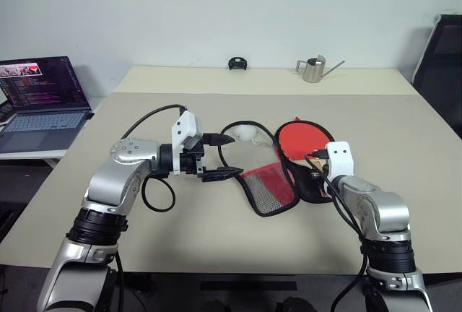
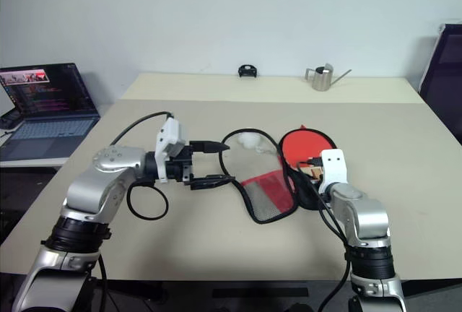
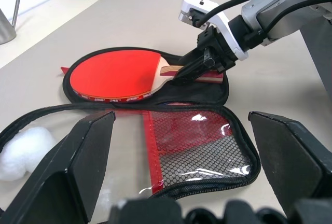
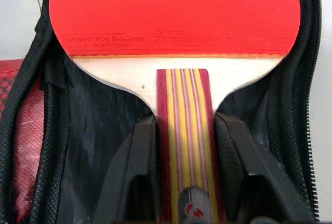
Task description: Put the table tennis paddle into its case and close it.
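The table tennis paddle [image 1: 302, 139] lies red face up on the black half of the open case [image 4: 98, 115]. The case's red flap with its black mesh panel [image 1: 268, 185] is folded out toward my left. My right gripper [image 4: 181, 123] is shut on the paddle's striped wooden handle [image 3: 199, 76], one finger [image 4: 137, 167] on each side. My left gripper [image 1: 225, 157] stands wide open just left of the flap's edge, pointing at it with nothing between its fingers [image 3: 78, 167].
A white fluffy ball [image 1: 244, 133] rests inside the zipper loop behind the flap. A metal watering can [image 1: 314, 68] and a small black object [image 1: 237, 63] stand at the far edge. A laptop [image 1: 43, 102] is off to the left, a dark chair [image 1: 444, 59] at the right.
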`<act>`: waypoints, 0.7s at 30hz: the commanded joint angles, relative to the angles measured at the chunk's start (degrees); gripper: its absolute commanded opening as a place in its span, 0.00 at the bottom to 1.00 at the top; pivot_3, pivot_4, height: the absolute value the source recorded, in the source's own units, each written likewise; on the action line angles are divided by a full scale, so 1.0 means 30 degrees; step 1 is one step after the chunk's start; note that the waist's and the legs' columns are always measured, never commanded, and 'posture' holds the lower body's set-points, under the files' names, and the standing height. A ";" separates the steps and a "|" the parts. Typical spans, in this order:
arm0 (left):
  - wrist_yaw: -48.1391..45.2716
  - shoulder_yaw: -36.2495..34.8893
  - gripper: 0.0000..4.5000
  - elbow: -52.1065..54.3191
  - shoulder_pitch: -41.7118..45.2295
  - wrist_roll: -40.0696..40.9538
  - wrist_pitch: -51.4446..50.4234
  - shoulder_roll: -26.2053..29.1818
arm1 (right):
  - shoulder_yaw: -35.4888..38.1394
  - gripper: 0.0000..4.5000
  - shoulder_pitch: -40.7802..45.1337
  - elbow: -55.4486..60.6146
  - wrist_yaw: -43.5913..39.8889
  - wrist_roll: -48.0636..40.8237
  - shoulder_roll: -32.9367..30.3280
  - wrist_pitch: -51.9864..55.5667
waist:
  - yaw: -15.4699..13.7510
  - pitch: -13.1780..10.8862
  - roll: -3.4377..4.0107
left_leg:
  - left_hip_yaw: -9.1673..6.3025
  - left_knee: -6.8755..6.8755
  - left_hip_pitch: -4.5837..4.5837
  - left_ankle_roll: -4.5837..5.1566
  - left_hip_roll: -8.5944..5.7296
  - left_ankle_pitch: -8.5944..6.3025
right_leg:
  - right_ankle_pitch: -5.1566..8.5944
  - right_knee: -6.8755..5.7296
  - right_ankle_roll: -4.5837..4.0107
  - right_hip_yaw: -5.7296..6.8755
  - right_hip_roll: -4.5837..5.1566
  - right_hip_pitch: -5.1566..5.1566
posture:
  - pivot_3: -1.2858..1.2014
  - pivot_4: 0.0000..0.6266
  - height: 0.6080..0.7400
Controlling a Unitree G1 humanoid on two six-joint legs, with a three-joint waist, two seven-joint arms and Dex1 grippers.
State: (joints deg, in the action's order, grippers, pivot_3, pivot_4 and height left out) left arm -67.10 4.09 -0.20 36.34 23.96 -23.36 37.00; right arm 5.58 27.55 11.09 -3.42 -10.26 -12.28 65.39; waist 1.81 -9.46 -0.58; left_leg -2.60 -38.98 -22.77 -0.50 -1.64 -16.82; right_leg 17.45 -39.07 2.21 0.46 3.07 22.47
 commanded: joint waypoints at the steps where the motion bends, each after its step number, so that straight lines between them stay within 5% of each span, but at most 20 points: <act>1: -0.0071 -0.0472 1.00 0.0500 -0.0028 0.0103 0.0318 0.0257 | -0.0177 0.67 0.0012 0.0970 -0.0170 0.0144 -0.0360 -0.0235 | -0.0002 0.0000 0.0000 | -0.0001 -0.0001 0.0001 0.0000 0.0000 0.0000 | 0.0000 -0.0001 0.0000 0.0000 0.0000 -0.0002 | 0.52 0.24 1.00; 2: -0.0057 -0.0502 1.00 0.0519 -0.0081 0.0107 0.0323 0.0279 | -0.0658 0.74 -0.0271 0.1716 -0.0701 0.0003 -0.0854 -0.0062 | -0.0004 0.0000 0.0000 | 0.0000 -0.0002 0.0001 0.0000 0.0000 0.0000 | 0.0000 0.0000 0.0000 0.0001 0.0000 -0.0003 | 0.52 0.24 1.00; 11: 0.0683 -0.0647 1.00 0.0221 -0.0555 -0.0304 0.0861 0.0178 | -0.1064 0.74 -0.1237 0.7064 -0.4151 -0.2936 -0.2086 0.1273 | 0.0021 0.0001 0.0001 | -0.0010 -0.0003 0.0013 0.0042 0.0003 -0.0023 | 0.0000 -0.0007 0.0000 -0.0001 -0.0003 -0.0009 | 0.52 0.24 1.00; 21: 0.3415 -0.0916 1.00 -0.1783 -0.0660 -0.2013 0.2339 -0.0214 | 0.0269 0.74 -0.0931 0.6619 -1.1104 -0.5589 -0.8947 -0.1596 | -0.0078 0.0001 -0.0007 | -0.0042 -0.0011 0.0050 0.0074 -0.0008 -0.0039 | 0.0000 0.0008 0.0001 0.0031 -0.0001 -0.0067 | 0.52 0.24 1.00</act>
State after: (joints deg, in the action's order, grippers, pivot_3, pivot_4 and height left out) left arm -58.28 2.92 -5.31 34.13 18.91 -17.98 36.35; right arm 3.97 23.54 30.56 -34.55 -25.20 -38.26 62.24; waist 1.58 -9.45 -0.60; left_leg -2.73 -39.01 -22.62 -0.28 -1.65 -16.94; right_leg 17.45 -39.04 2.21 0.56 3.07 22.27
